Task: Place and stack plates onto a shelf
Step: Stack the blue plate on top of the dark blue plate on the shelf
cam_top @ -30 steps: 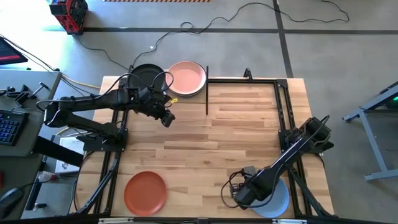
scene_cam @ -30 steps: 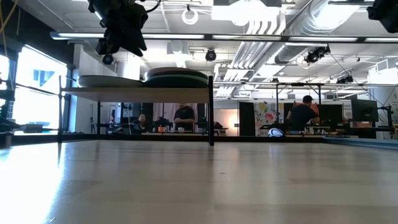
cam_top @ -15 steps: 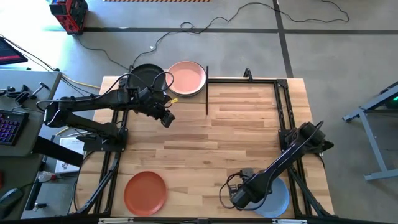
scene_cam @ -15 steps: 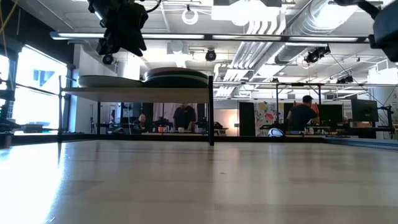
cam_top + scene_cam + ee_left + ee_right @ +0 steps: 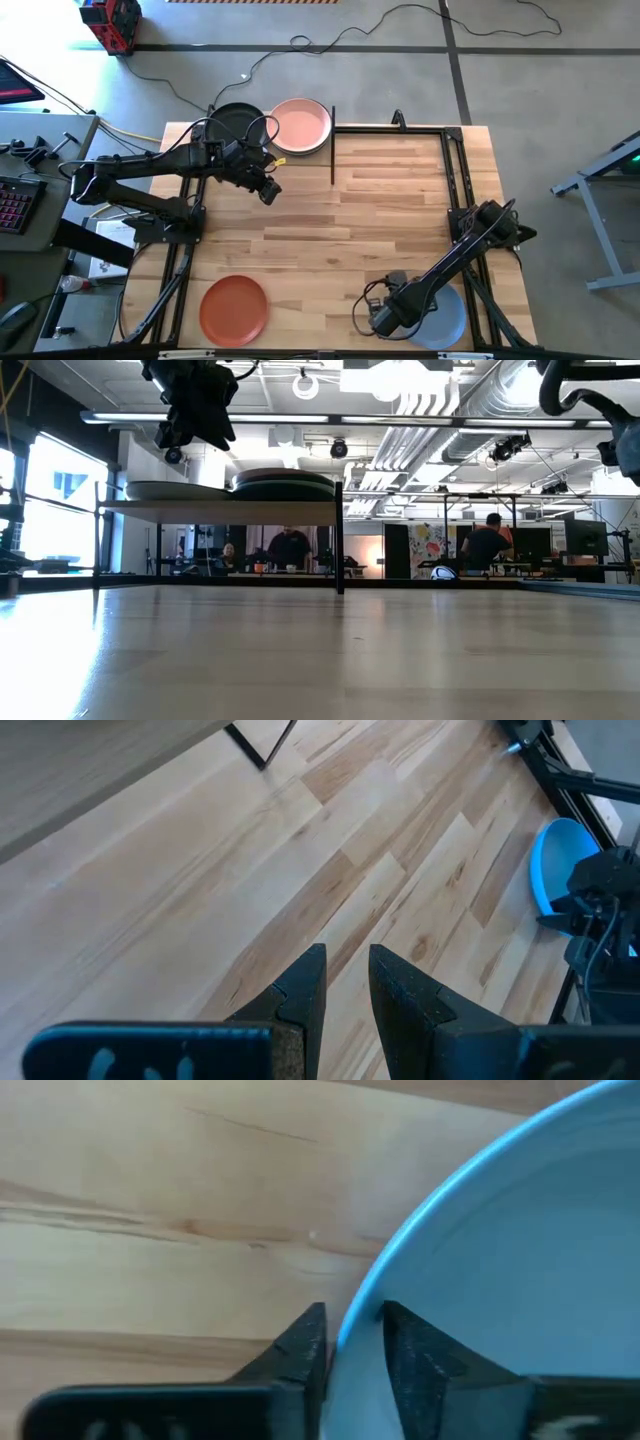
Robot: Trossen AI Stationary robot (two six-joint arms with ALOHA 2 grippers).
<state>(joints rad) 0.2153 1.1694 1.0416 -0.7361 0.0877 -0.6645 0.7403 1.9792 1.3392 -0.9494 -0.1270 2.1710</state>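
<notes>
A blue plate lies flat on the table near the front right corner. My right gripper stands over its left edge, closing on the rim. A terracotta plate lies at the front left. On the shelf at the far left rest a charcoal plate and a pink plate. My left gripper hangs in the air just in front of the shelf, open by a narrow gap, with nothing between its fingers. My right gripper has the blue plate's rim between its two fingers, on the side toward the table's left edge. One finger stands inside the plate and the other outside it. The fingers point down from above. The plate lies on the table.
Black frame rails run along the table's right side and far edge. A black shelf upright stands beside the pink plate. Bare planks stretch across the table's middle. Beyond the table, people show in the room.
My right gripper has gone down onto the blue plate's left rim and a little toward the near edge; its arm has dropped into the low view's upper right corner. The blue plate has not moved.
</notes>
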